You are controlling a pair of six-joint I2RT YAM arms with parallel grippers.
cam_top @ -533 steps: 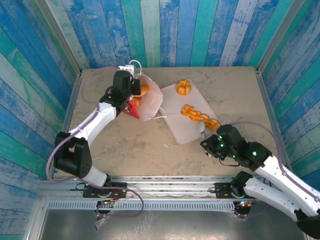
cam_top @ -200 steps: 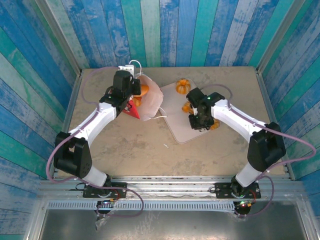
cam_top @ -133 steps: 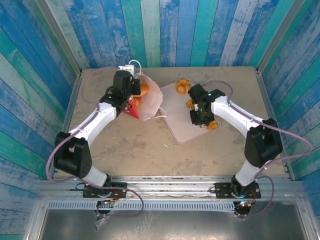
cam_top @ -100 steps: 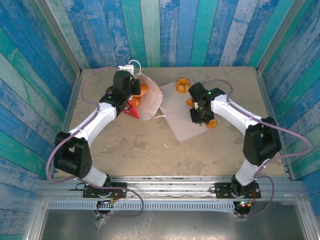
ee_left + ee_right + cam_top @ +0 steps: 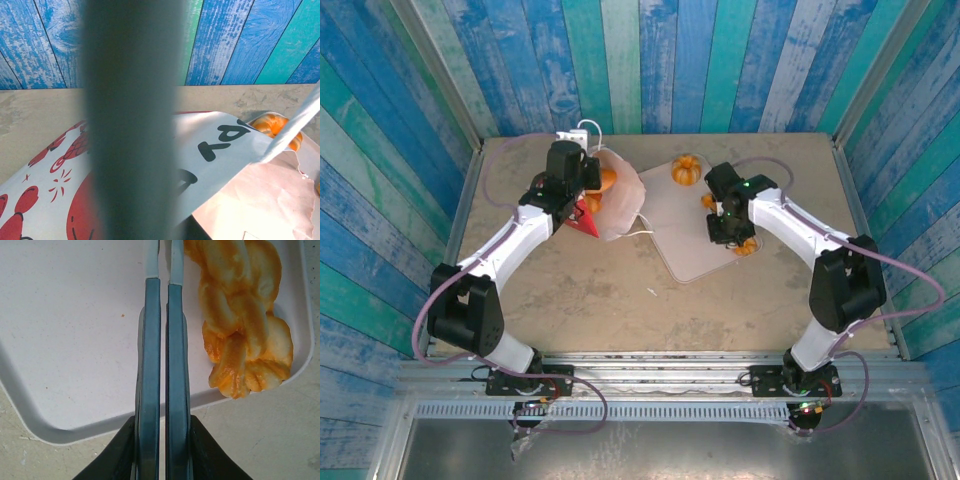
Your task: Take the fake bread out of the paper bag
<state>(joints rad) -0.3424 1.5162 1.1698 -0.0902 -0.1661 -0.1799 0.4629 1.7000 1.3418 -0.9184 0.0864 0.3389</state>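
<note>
Containers counted from above: two. One paper bag [image 5: 620,205] lay on its side at upper left of centre, and one pale-pink tray [image 5: 680,250] sat just to its right. Two orange pieces of fake bread [image 5: 608,180] showed at the bag's mouth, just beside the left pincer [image 5: 584,190]. The tray held one round pastry [image 5: 686,171] at its top corner. It also held one twisted roll [image 5: 747,247], partly covered by the right pincer [image 5: 724,228].

Left wrist view: a blurred grey finger [image 5: 132,100] crossed mid-frame. The left pincer was clenched on the bag's printed paper, as far as could be made out. One orange piece peeked out at right, behind the paper's edge.

Right wrist view: both fingers [image 5: 152,340] were pressed together over bare tray, grasping nothing. The twisted roll lay just right of them, at upper right against the rim.
</note>
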